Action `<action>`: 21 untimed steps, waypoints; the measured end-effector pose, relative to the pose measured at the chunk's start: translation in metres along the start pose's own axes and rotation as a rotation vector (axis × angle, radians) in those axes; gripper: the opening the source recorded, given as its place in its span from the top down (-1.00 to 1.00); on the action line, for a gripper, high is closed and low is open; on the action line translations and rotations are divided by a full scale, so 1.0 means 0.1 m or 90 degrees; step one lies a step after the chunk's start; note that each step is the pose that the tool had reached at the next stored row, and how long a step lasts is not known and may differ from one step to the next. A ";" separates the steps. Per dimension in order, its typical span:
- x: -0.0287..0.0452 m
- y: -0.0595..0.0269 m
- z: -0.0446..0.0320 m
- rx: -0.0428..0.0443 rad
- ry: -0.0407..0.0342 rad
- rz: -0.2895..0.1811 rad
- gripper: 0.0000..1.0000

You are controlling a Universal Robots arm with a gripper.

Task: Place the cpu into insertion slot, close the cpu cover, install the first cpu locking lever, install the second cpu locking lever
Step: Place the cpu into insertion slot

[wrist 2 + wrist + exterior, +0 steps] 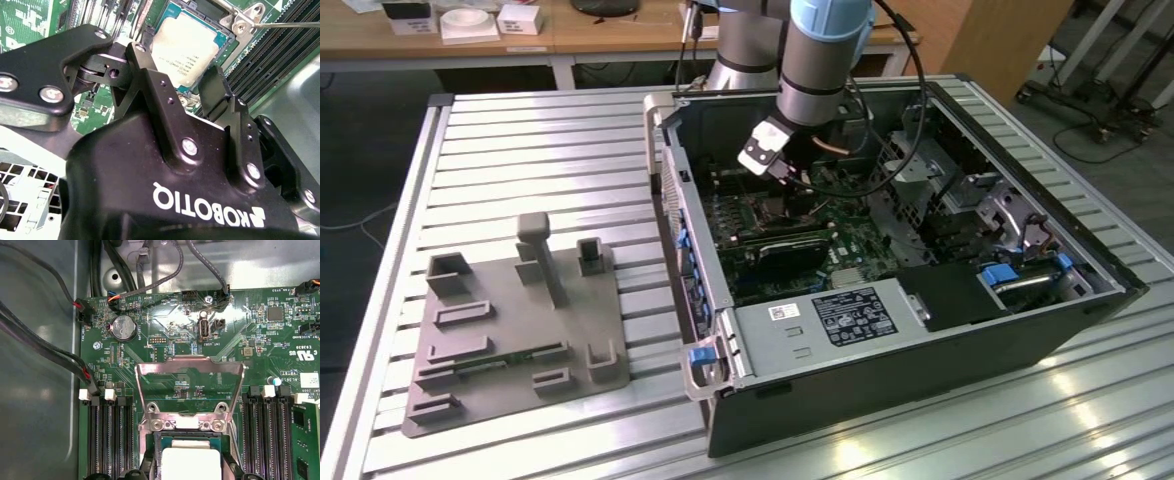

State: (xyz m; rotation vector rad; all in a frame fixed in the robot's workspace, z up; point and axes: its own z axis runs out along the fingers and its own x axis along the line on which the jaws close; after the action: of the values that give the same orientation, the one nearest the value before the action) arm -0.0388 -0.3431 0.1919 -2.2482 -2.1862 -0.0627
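Note:
The cpu, a pale square chip, lies in the insertion slot on the green board. My gripper reaches down into the black computer case. Its two black fingers flank the chip's opposite edges, and the gripper is part open. The cpu cover, a silvery frame with a cut-out middle, stands tilted up from its hinge beside the slot. A thin wire locking lever lies swung out next to the socket corner. In the exterior view the gripper hangs over the slot.
Long black memory slots run along both sides of the socket. Cables cross the case floor near a coin battery. A grey fixture plate rests on the slatted metal table at the exterior view's left.

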 end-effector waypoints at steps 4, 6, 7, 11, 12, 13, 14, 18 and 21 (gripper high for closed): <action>0.011 0.000 0.002 0.0000 0.0000 0.000 -0.23; 0.011 0.000 0.002 0.0000 0.0000 0.000 -0.23; 0.011 0.000 0.002 0.0000 0.0000 0.000 -0.23; 0.011 -0.001 0.002 0.0000 0.0000 0.000 -0.23; 0.011 0.000 0.002 0.0000 0.0000 0.000 -0.23; 0.011 0.000 0.002 0.0000 0.0000 0.000 -0.23; 0.012 0.000 0.002 0.0000 0.0000 0.000 -0.23; 0.012 0.000 0.001 0.0000 0.0000 0.000 -0.37; 0.013 0.000 -0.033 0.0000 -0.0001 0.000 -0.37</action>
State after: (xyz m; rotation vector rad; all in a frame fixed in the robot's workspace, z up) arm -0.0388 -0.3419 0.1952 -2.2483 -2.1862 -0.0624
